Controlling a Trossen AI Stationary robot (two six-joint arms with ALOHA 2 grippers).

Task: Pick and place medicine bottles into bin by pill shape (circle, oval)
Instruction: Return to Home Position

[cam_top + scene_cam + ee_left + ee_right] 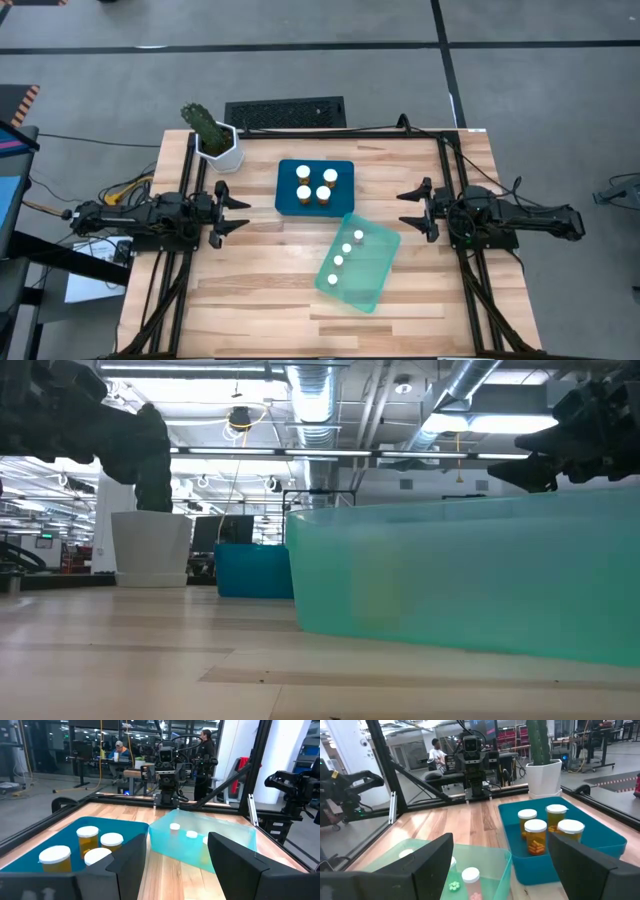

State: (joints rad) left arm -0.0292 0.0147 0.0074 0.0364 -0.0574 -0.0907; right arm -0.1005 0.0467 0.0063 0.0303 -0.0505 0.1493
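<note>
Low view: the green bin (470, 575) is filling the foreground, and a dim shape behind its wall is possibly a bottle. High view: four pale bottles (347, 248) are standing inside it and four amber bottles (303, 192) in the blue bin (343, 205). The left gripper (246, 214) and right gripper (401, 209) are hovering near opposite table (260, 290) edges, fingers spread and empty.

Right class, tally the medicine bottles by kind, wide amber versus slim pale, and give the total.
Wide amber bottles, in the blue bin: 4
Slim pale bottles, in the green bin: 4
Total: 8
</note>
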